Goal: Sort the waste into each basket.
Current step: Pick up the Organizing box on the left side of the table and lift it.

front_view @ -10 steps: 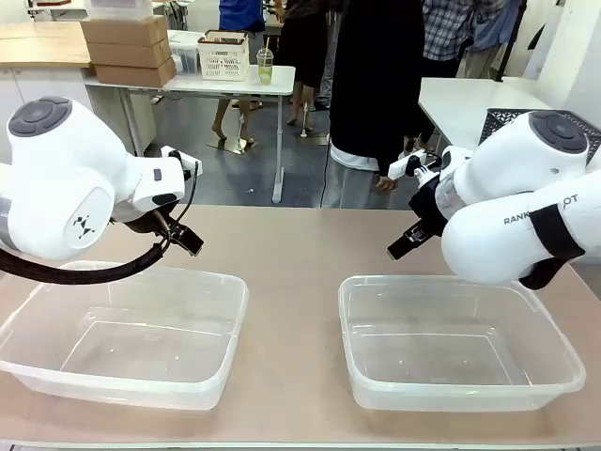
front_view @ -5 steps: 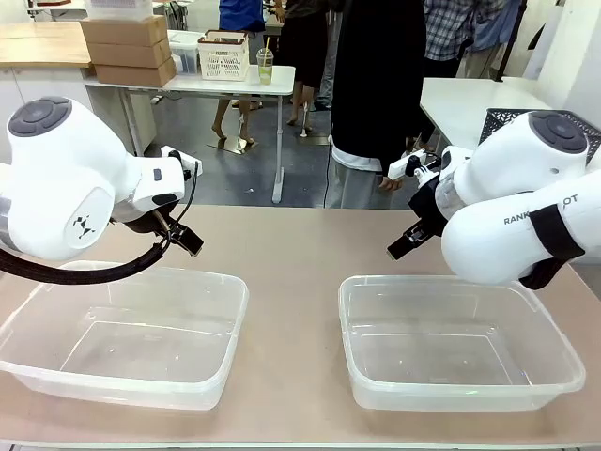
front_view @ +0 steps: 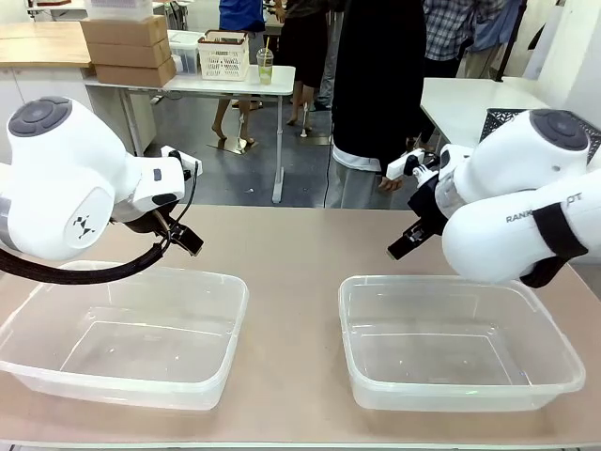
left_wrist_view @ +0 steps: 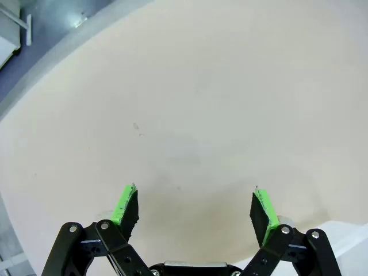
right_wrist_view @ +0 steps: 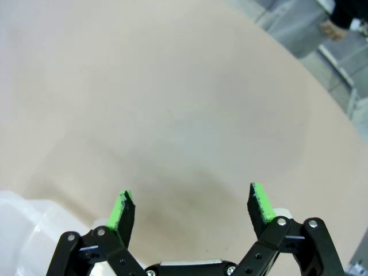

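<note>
"RANK" showing on the right arm [front_view: 526, 221], left basket [front_view: 141, 271] and right basket [front_view: 423, 279] sitting apart on the table [front_view: 291, 240], left gripper [front_view: 186, 241] and right gripper [front_view: 402, 248] hovering behind them, wrist views revealing both jaws spread wide, empty.

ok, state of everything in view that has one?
left gripper: open, holding nothing
right gripper: open, holding nothing
left clear tub: upright, empty
right clear tub: upright, empty
</note>
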`<act>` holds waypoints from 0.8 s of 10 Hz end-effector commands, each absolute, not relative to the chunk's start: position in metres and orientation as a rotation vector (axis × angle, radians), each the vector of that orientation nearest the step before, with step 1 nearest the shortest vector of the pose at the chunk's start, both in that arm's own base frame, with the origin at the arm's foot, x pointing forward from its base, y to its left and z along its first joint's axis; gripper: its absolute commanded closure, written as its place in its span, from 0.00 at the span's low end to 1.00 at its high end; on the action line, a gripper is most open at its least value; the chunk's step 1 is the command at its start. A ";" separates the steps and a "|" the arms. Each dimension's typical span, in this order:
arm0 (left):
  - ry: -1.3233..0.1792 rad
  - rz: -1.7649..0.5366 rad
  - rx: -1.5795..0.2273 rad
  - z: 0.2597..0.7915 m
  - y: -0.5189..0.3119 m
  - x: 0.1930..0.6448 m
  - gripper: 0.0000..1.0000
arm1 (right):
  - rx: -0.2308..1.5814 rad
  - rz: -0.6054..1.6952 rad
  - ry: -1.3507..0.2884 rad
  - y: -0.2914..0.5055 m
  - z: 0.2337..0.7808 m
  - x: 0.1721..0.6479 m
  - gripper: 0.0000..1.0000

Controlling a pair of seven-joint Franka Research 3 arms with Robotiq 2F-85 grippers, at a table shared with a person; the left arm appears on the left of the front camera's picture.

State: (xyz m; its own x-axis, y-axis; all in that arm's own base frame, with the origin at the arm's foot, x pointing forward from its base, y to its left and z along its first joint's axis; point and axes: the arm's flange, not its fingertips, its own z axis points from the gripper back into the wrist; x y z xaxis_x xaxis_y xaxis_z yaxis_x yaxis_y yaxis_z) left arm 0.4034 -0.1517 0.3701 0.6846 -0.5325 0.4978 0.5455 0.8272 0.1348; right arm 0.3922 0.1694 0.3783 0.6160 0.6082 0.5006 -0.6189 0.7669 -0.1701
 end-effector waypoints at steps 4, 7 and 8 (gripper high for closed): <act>-0.706 -0.758 -0.039 0.486 -0.161 0.281 0.00 | -0.117 0.665 -0.873 0.091 0.500 0.266 0.00; -0.669 -0.705 -0.016 0.463 -0.183 0.363 0.00 | -0.060 0.730 -0.858 0.116 0.560 0.326 0.00; -0.691 -0.728 -0.011 0.497 -0.185 0.338 0.00 | 0.449 0.771 -0.699 0.131 0.548 0.331 0.00</act>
State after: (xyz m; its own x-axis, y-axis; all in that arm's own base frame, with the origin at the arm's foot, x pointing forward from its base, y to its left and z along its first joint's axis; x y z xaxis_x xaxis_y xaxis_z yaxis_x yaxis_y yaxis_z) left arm 0.3540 -0.1843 0.4739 0.5614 -0.6028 0.5670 0.6113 0.7639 0.2068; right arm 0.3334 0.1317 0.5380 0.4643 0.5769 0.6720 -0.6401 0.7430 -0.1956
